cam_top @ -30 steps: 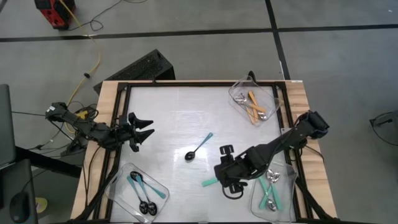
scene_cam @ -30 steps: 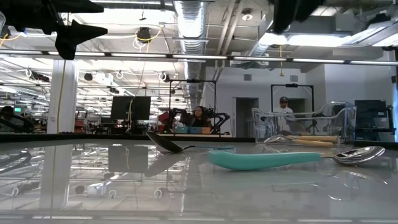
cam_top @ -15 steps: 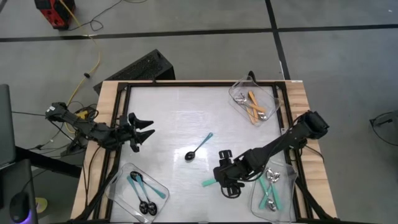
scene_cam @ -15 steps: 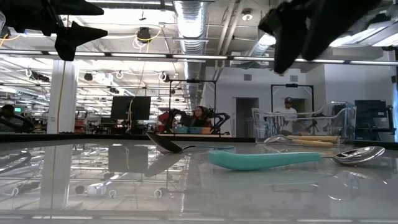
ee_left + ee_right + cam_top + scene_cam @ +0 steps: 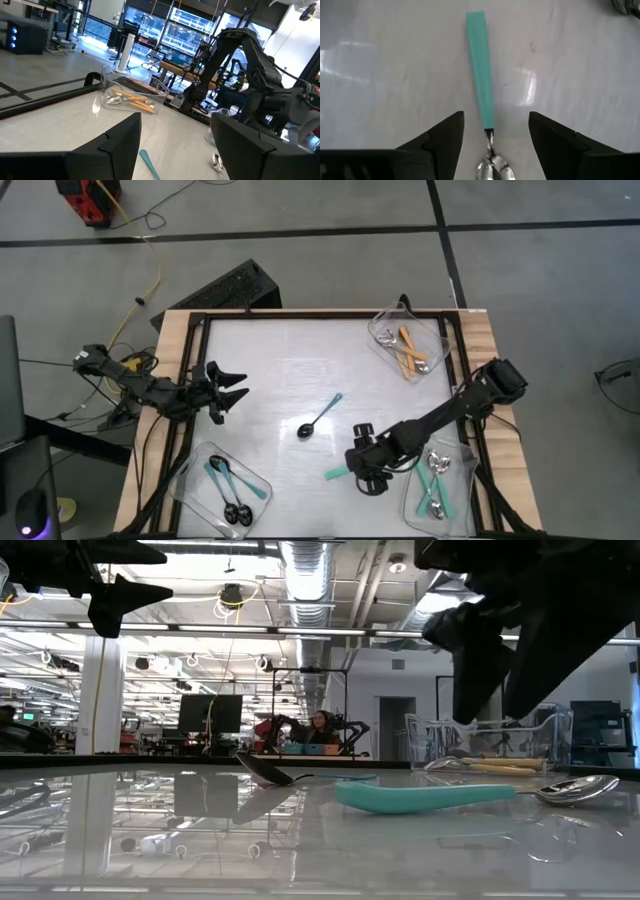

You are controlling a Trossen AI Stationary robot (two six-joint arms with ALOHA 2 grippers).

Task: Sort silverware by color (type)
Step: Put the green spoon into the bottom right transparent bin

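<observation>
with the right gripper [image 5: 492, 131] jaws spread above the flat teal-green-handled silver-bowled spoon [image 5: 481, 70] on the glossy desk [image 5: 270, 380], it could be skidded aside if closed off-centre.

Glossy white bench [image 5: 280, 380] mirror-smooth; wide teal matt plastic-handled spoon [image 5: 481, 75], shiny metal bowl, below right hand [image 5: 492, 131] fingers; clear glossy plastic trays [image 5: 385, 325].

Three clear trays [image 5: 441, 330]; two loose spoons, one teal-green-handled spoon [image 5: 480, 70] beneath the right gripper's [image 5: 496, 119] spread fingers, one blue-handled spoon [image 5: 320, 416] well clear of them; at least two orange-handled spoons [image 5: 408, 352] in one tray
</observation>
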